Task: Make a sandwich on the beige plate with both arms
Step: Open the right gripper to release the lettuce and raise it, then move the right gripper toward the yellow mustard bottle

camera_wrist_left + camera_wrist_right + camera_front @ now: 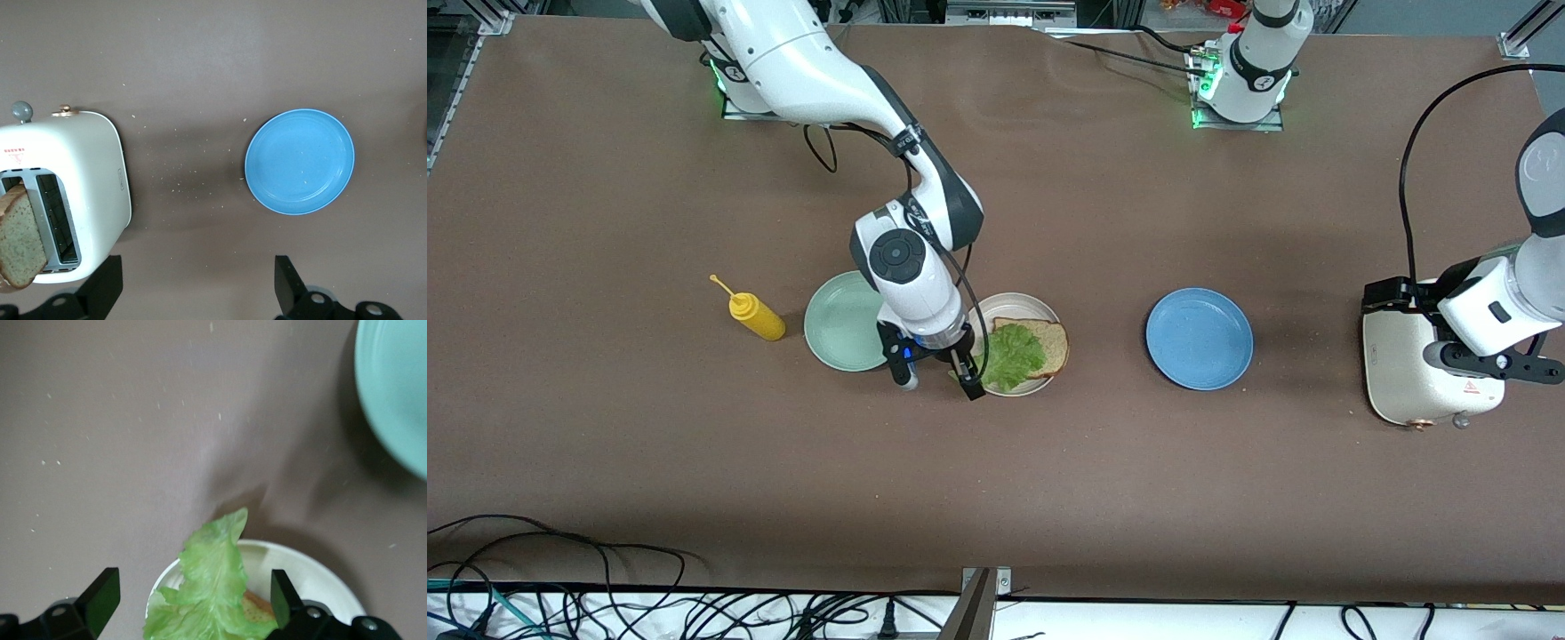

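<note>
While the sandwich is only half built, the front view shows the beige plate (1040, 307) between the mint green plate (840, 324) and the blue plate (1199, 338), carrying one bread slice (1049, 338) with a ruffled lettuce leaf (1009, 357) laid on top. The right gripper (938, 378) hangs low at the plate's edge on the mint plate's side, jaws spread wide and holding nothing, the leaf just beside one finger. A yellow squeeze bottle (754, 316) lies toward the right arm's end of the table. At the left arm's end, the left gripper (1494, 360) hovers over the white toaster (1409, 373).

From the left wrist view, the toaster (80, 173) has a second bread slice (20, 237) standing up out of one slot, its long axis running along the slot. That slice sits directly beneath the left arm, so the left arm is far the nearer one to fetch it. The left fingers (290, 280) stand wide apart and empty, straddling the bare tabletop beside the toaster, with the blue plate (300, 161) well apart.

Through the right wrist view, the lettuce (210, 593) lies between the open right fingers (100, 597), draped past the beige plate's rim (313, 577), and appears released. The mint plate (397, 387) is near.
</note>
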Controlling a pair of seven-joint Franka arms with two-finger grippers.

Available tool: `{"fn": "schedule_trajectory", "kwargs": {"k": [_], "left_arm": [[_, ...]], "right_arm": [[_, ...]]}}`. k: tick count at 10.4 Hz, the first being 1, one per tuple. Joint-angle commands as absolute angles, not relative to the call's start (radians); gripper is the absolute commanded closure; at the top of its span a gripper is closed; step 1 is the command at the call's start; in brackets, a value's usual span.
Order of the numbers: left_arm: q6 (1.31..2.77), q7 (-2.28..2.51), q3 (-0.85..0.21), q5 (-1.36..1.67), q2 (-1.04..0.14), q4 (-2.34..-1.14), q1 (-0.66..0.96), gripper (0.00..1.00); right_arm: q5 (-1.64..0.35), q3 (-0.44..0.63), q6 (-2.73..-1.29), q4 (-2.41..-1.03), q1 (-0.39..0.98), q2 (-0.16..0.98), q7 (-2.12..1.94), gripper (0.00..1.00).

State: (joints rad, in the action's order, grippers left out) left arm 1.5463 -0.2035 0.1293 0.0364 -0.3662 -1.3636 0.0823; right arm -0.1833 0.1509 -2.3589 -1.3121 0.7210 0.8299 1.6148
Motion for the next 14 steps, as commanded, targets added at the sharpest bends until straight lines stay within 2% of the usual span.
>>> {"fn": "schedule_trajectory", "kwargs": {"k": [1,3,8,12,14], "left_arm": [[1.543,-0.219,0.123,0.003,-0.364,-1.364,0.08,0.0],[1.543,-0.219,0.123,0.003,-0.364,-1.365,0.08,0.0],[1.543,-0.219,0.123,0.002,-0.362,-1.365,0.08,0.0],[1.543,-0.219,0.123,0.002,-0.362,-1.364,0.08,0.0],[1.543,-0.219,0.123,0.002,-0.362,-1.364,0.08,0.0]], "right_arm": [[-0.164,0.193,-2.235,-1.318,0.713,0.763,1.488,0.0],[-0.158,0.237,-2.194,-1.324,0.709,0.743,1.343,0.0],[-0.161,0.391,-1.915,-1.36,0.71,0.64,0.911,0.0],[-0.163,0.503,-1.899,-1.595,0.707,0.419,0.527,0.0],[-0.167,0.558,-1.899,-1.678,0.707,0.344,0.323,0.0]]}}
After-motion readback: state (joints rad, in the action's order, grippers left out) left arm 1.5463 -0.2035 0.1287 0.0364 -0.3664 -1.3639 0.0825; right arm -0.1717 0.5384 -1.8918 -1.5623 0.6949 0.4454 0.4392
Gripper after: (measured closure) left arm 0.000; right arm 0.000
